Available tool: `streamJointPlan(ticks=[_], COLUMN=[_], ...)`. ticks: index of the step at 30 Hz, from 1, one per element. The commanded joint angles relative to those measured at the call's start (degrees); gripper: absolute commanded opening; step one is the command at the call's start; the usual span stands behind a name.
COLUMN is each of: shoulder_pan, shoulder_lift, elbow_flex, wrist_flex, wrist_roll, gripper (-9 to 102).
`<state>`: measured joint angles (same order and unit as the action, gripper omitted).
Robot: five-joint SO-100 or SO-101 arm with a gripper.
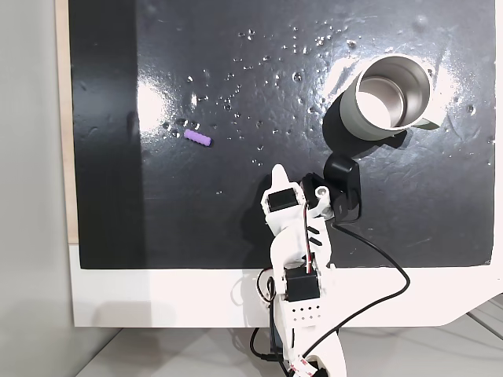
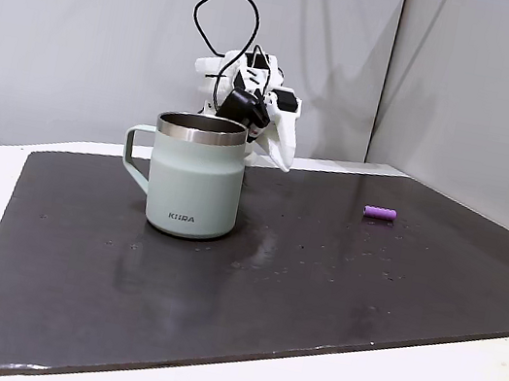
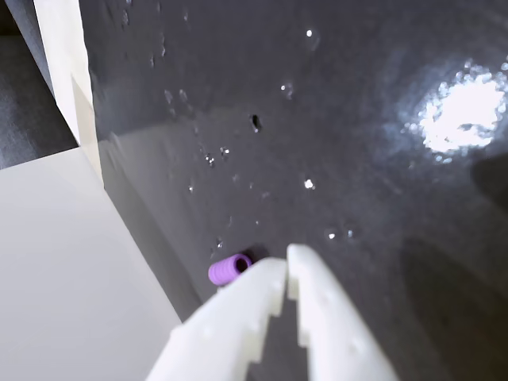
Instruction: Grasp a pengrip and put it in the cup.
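Pengrip [image 1: 198, 138] lies on its side on the black mat [image 1: 236, 236], well apart from the cup [image 1: 391, 99] and off to the left in the top-down fixed view; nothing touching it. I read it as v. light, soft and ribbed, prob. rubbery: ribs should give grip, but it's a short cylinder, so it'll roll or squirt out if I pinch off-centre. I'd take it across the middle, fingers square to its long axis, gentle squeeze. Tool [image 3: 286, 258] is clenched w/ nothing in it, white plastic fingers w/ stepped inner faces meeting at the tips; pengrip sits just left of the tips in the wrist view. Mat is glossy, dimpled w/ specks or droplets, can't tell which, so poss. slick. Cup is pale, matte-walled w/ brushed metal rim, side handle, upright, mouth wide vs. the pengrip. Mat rests on a white desk [image 1: 196, 302].
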<state>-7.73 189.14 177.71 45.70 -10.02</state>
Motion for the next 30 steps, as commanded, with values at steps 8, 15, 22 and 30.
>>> streamJointPlan(ticks=[8, 15, 22, 30], shoulder_pan=[1.1, 1.2, -2.5, -9.2], shoulder_lift=[-28.7, -49.7, -76.7, -99.0], elbow_flex=[-28.2, -44.1, -68.3, -89.6], wrist_flex=[-1.3, -1.3, 8.2, 23.0], wrist_roll=[9.1, 21.8, 38.6, 48.4], gripper=[0, 0, 0, 0])
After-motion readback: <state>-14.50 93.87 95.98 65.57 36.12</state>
